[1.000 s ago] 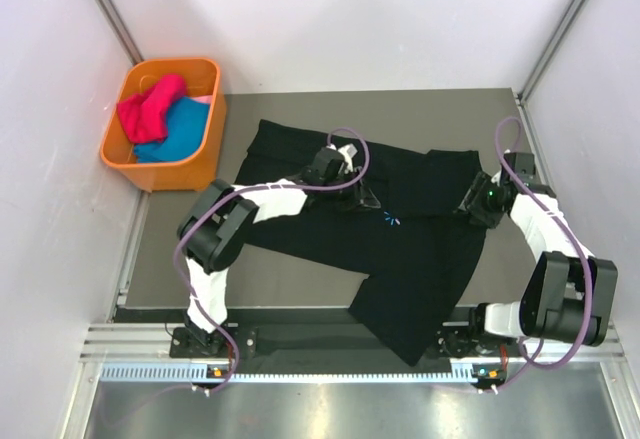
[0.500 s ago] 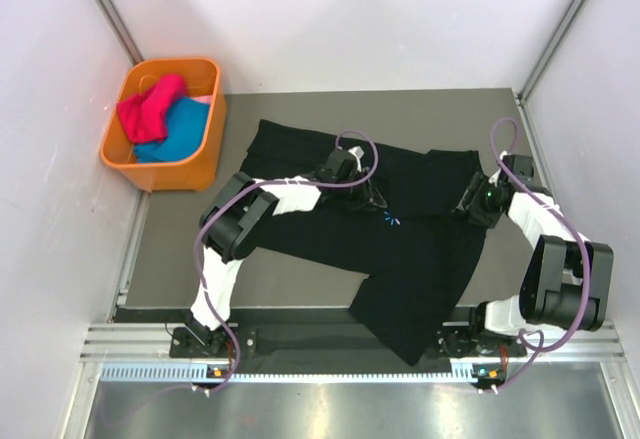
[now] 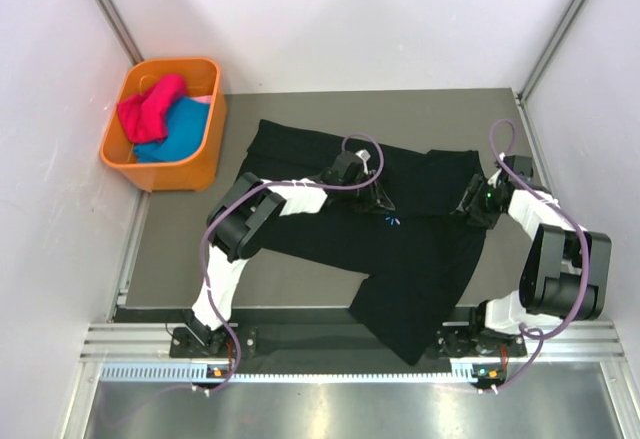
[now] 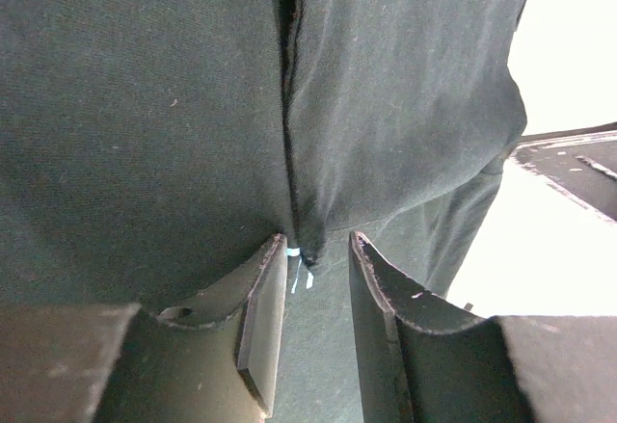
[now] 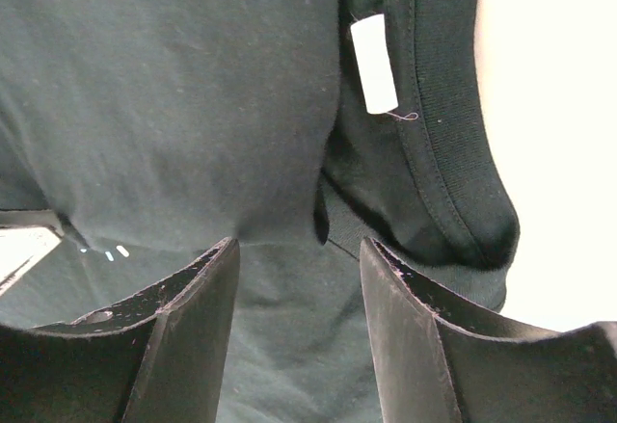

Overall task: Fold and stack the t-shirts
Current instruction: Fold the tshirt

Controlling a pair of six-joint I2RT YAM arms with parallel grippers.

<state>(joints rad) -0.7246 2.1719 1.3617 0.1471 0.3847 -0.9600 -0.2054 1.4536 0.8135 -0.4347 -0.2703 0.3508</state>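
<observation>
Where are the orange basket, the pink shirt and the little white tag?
orange basket (image 3: 182, 172): top view, on its front wall.
pink shirt (image 3: 146, 111): top view, middle of the bunched cloth.
white tag (image 5: 373, 64): right wrist view, middle of the tag.

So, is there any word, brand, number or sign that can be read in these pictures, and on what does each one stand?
There is no readable text in any view.
The white tag at the collar of the black t-shirt: blank on the side that shows.
The light-blue starburst print on the same shirt: a figure, no letters.
The orange basket: no label shows.
</observation>
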